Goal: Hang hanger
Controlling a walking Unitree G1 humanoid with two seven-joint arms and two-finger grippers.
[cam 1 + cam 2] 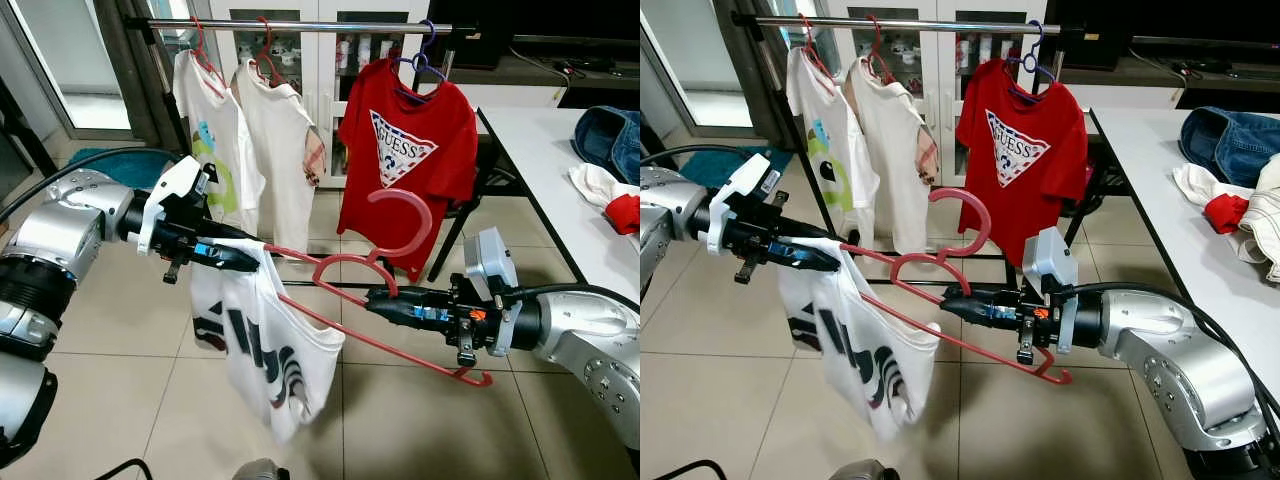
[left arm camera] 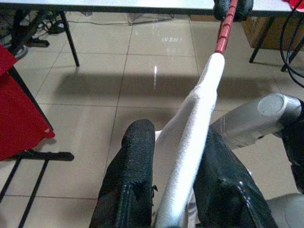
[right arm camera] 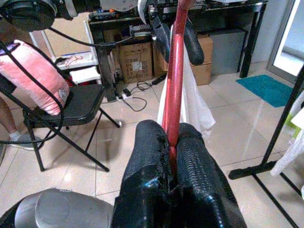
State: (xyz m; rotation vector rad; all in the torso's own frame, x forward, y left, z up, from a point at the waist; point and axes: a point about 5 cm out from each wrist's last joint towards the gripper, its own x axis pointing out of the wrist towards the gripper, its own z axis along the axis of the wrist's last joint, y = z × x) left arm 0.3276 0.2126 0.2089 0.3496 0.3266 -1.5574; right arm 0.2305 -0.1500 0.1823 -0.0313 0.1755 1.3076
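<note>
Only the right tool clamps the red hanger [image 1: 380, 300], slanting down rightward, hook up, white shirt [image 1: 260, 360] draped.

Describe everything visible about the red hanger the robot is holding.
The red hanger looks like plastic, with a broad curved hook pointing up and a thin lower bar. It is held in mid-air below the clothes rail, tilted, its right end lower. The right end effector is shut on its bar near the middle; the left end effector is open around its left shoulder and the white T-shirt, which hangs from that end only, half off. The hook is not yet on the rail.
</note>
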